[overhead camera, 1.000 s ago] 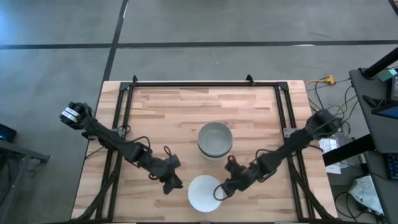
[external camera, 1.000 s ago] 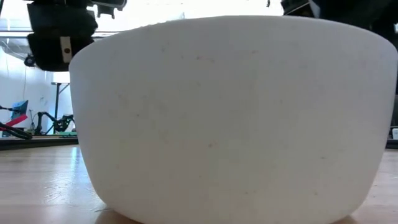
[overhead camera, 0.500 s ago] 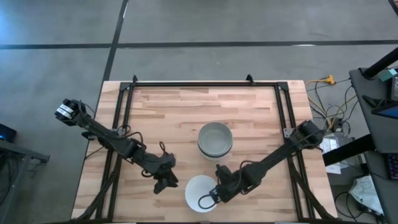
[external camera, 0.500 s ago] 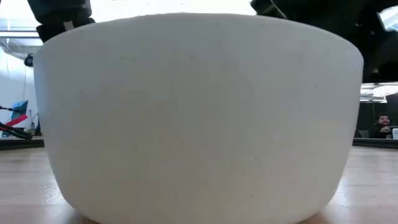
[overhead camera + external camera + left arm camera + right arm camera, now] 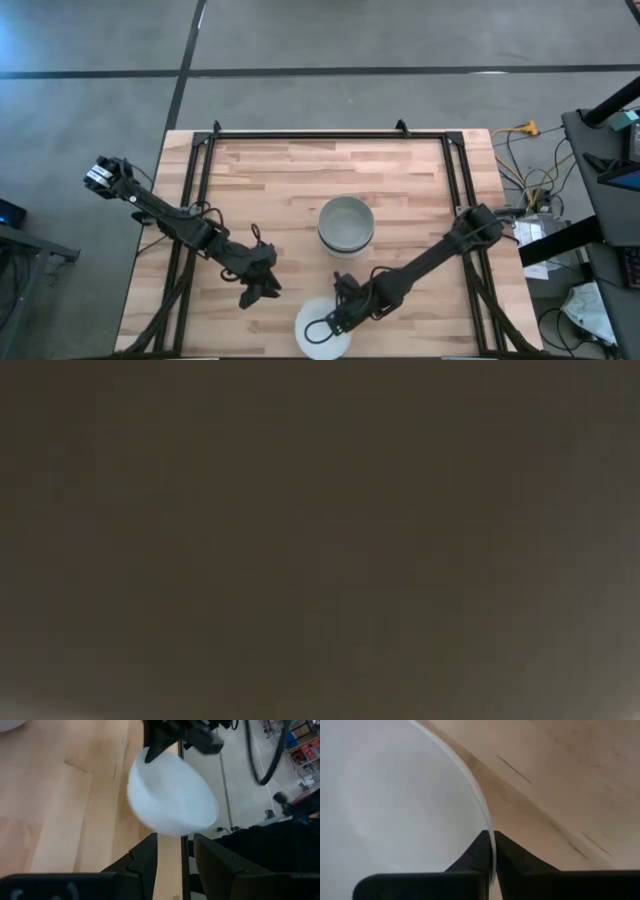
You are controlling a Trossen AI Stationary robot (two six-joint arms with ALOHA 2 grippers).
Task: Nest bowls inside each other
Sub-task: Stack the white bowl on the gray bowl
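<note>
The right gripper [image 5: 322,327], jaws pinched on the white bowl's [image 5: 318,340] rim, has dragged it nearer the surface's [image 5: 280,180] near edge, while the left gripper [image 5: 252,294], jaws slightly apart, has drifted left.

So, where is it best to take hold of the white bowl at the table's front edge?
By its thin rim, from above, one finger inside and one outside. The white bowl sits mouth-up with smooth round walls, so only the rim fits between fingers. The right gripper already pinches it this way.

Low view wholly dark; white bowl [image 5: 322,325] partly under right pincer [image 5: 322,327].
</note>
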